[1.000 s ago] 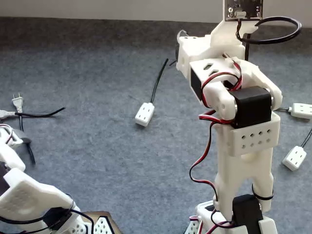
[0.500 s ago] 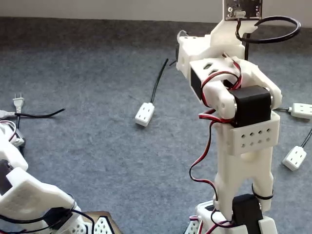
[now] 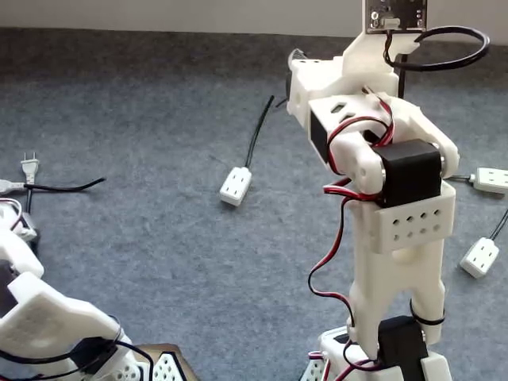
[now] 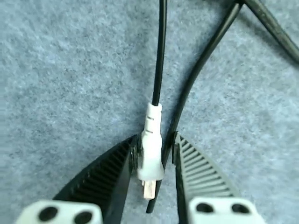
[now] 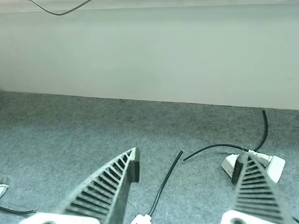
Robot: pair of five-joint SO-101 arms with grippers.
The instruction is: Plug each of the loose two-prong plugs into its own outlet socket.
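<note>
In the left wrist view my left gripper [image 4: 154,151] is low over the carpet, its ribbed black fingers [image 4: 117,172] part open around a white two-prong plug [image 4: 151,149]. The plug's black cord [image 4: 161,51] runs away from it, and a second black cord [image 4: 205,60] lies along one finger. Another white plug [image 3: 29,166] lies at the far left in the high view. A white outlet socket [image 3: 236,185] rests mid-table. My right gripper [image 5: 187,158] hangs open high above the carpet, with nothing between its fingers.
Two more white sockets [image 3: 490,179] [image 3: 479,257] lie at the right edge. The raised right arm [image 3: 397,198] stands over the table's middle right. A socket with a cord [image 5: 271,164] lies near the back wall. The left arm [image 3: 48,321] crouches at the lower left.
The left arm's wrist at the left edge has shifted slightly. The right arm has not moved.
</note>
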